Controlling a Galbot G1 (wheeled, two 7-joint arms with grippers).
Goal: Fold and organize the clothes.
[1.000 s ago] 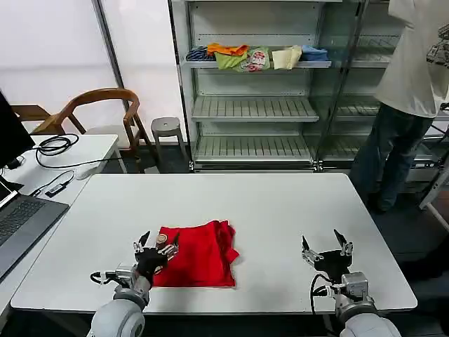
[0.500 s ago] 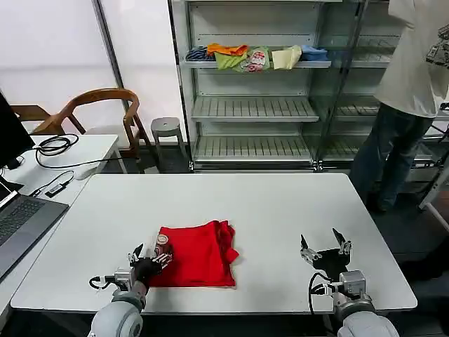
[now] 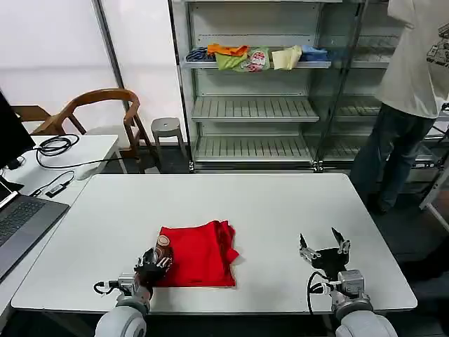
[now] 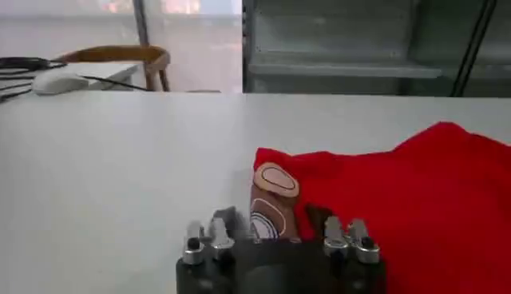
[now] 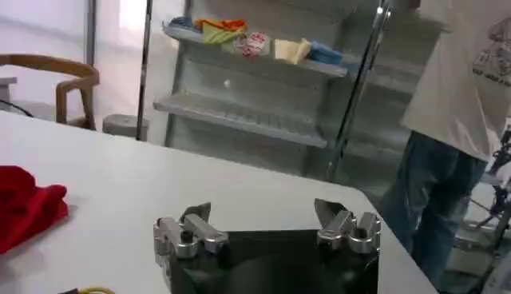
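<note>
One red T-shirt [image 3: 200, 254] lies folded lower centre of the head view, and your left gripper [image 3: 152, 265], whose grip I cannot tell, sits at its left edge, far nearer than the spread-open right gripper [image 3: 323, 246] at lower right
</note>
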